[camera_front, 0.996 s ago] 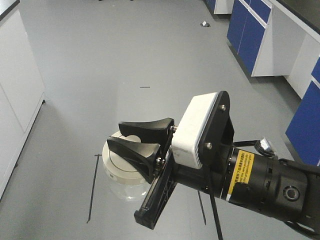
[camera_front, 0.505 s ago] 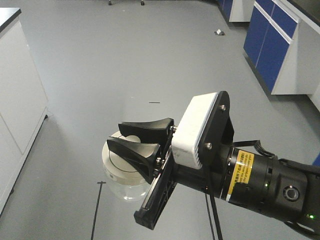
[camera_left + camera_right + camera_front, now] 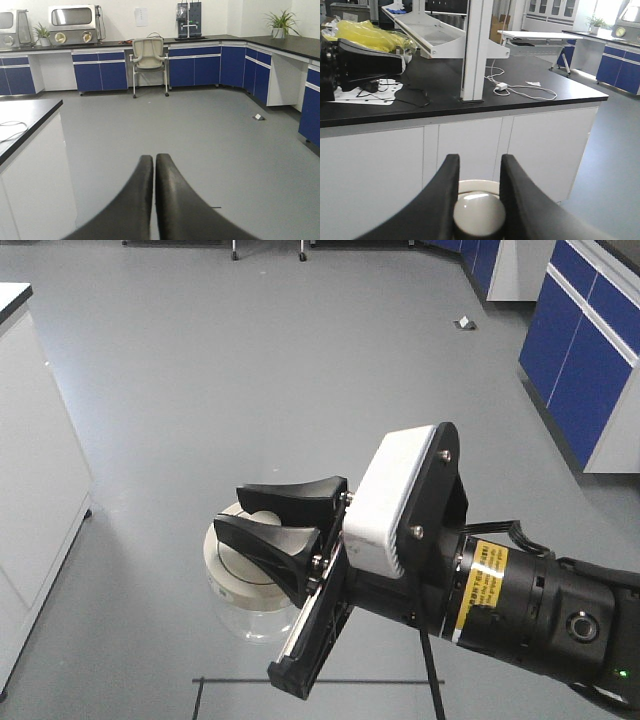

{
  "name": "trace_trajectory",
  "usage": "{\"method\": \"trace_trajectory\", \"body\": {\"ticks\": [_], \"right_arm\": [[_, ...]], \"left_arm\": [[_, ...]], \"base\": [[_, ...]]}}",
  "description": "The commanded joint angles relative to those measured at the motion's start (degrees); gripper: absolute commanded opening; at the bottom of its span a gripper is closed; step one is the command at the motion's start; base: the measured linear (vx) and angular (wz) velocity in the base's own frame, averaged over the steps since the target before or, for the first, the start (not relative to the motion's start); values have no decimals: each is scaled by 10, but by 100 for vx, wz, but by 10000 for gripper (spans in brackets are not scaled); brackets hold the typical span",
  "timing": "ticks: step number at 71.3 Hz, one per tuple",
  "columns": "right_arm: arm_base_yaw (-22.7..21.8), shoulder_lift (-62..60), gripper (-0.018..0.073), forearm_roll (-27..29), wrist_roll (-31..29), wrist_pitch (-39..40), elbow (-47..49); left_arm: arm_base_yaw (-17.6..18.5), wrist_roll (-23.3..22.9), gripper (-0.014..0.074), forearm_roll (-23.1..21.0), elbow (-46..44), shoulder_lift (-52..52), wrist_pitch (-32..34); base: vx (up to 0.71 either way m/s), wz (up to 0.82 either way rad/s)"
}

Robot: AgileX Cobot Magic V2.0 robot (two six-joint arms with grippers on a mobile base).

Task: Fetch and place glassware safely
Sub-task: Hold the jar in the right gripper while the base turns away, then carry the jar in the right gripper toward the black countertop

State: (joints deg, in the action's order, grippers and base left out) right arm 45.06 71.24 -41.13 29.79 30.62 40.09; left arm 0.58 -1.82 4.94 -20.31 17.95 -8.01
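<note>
The squat clear glass jar (image 3: 240, 615), its wide off-white lid (image 3: 225, 562) topped by a round knob (image 3: 479, 215), hangs pinched by that knob in the right gripper (image 3: 230, 508); left gripper (image 3: 154, 159) pressed together, empty.

Right pincer (image 3: 229, 508) black; lid (image 3: 232, 575) off-white (jar (image 3: 245, 620) clear).

Black jaws of the right gripper (image 3: 479, 165) clamp the glossy knob (image 3: 479, 216) of an off-white round lid (image 3: 479, 186).
</note>
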Motion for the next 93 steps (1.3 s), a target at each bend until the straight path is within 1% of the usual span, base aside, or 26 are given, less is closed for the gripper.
{"method": "trace_trajectory", "body": {"ticks": [1,61,93], "right_arm": [[-1,-17,-3,16,-4,46,17],[-1,-17,-3,16,-4,46,17],[-1,-17,-3,16,-4,46,17]], "left_arm": [[3,-5,-7,-6,-15,4,39],[3,-5,-7,-6,-15,4,39],[3,-5,-7,-6,-15,4,39]], "base": [[46,-1],[48,-4],[53,4]]}}
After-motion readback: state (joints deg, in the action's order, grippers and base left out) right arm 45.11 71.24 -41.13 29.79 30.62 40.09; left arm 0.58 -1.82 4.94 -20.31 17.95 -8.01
